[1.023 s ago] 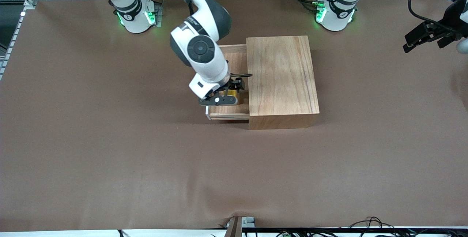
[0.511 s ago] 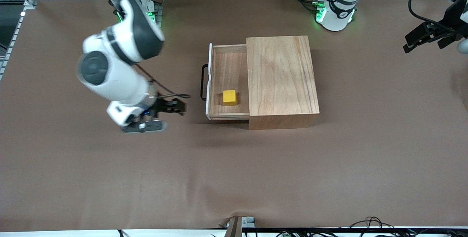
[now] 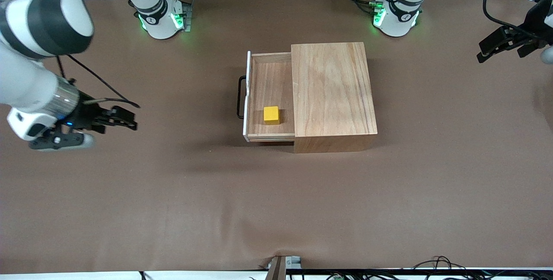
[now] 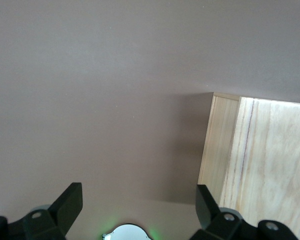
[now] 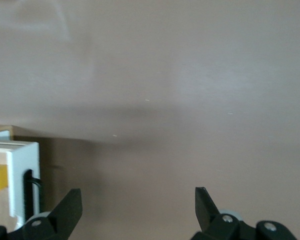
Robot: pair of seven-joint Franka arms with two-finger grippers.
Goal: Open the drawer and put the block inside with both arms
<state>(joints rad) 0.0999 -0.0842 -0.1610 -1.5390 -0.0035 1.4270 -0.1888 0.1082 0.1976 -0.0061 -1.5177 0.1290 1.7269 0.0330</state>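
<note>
1. Right claw (image 3: 123,122): the fingers are spread wide and hold nothing. It hangs over bare bench (image 3: 173,193) toward the right arm's end, well apart from the drawer. In the right wrist view, both fingertips (image 5: 70,205) show with open bench between them.
2. Left claw (image 3: 490,51): it hangs over the bench edge at the left arm's end, well apart from the box. In the left wrist view, its fingers (image 4: 72,200) stand apart with nothing between them. This arm waits.
3. Block (image 3: 271,114): the yellow cube rests on the drawer floor, in the part nearer the front camera, just beside the box's open mouth. Neither claw touches it.
4. Drawer (image 3: 270,94): it stands pulled out of the wooden box (image 3: 332,92) toward the right arm's end. Its white-edged front panel and black handle (image 3: 240,97) face the right claw.
5. Key relation: the drawer slides along the line between the two arm ends. The handle lies between the right claw and the box, so the right arm is better placed for any further contact with the front panel.
6. Assessment: the drawer is open and the block lies inside it, so the stated task appears complete. If closing is required, a push on the panel toward the box would serve.
</note>
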